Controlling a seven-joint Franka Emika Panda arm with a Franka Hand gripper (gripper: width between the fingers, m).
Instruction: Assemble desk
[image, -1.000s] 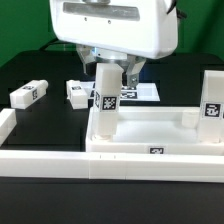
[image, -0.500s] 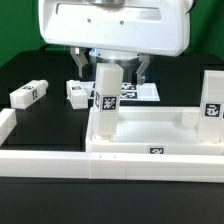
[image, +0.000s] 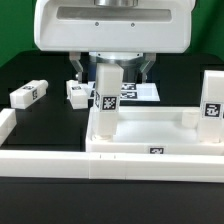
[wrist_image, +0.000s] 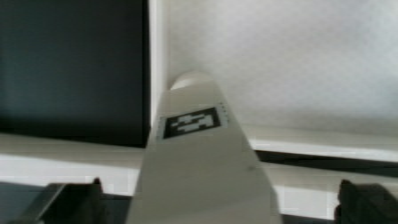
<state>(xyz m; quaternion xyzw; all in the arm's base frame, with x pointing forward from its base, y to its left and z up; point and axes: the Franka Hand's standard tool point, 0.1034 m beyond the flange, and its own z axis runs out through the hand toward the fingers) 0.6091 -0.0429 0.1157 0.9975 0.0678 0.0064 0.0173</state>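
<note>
A white desk top (image: 150, 125), a tray with a raised rim, is shown lying at the near side of a black table (image: 20, 65). An upright leg (image: 105, 100), square, white and tagged, is stood at the corner of the top towards the exterior view's left. A second upright leg (image: 212, 108) is seen at the exterior view's right edge. Two loose legs (image: 28, 93) (image: 78, 92) are laid on the table further left, and the marker board (image: 143, 92) is partly hidden behind the first leg. The gripper (image: 111, 66) is held above that leg with its jaws spread wide to either side of the upper end. Nothing is grasped and no contact is seen. In the wrist view the leg (wrist_image: 199, 150) is centred between the dark fingertips (wrist_image: 71, 200). Whether it is fully seated in its socket cannot be told. If the jaws were closed off-centre, the leg could be pushed sideways by one finger and tilted or jammed. If it is only loosely seated, it could be knocked over or lifted out. The unsecured top could also be dragged along.
</note>
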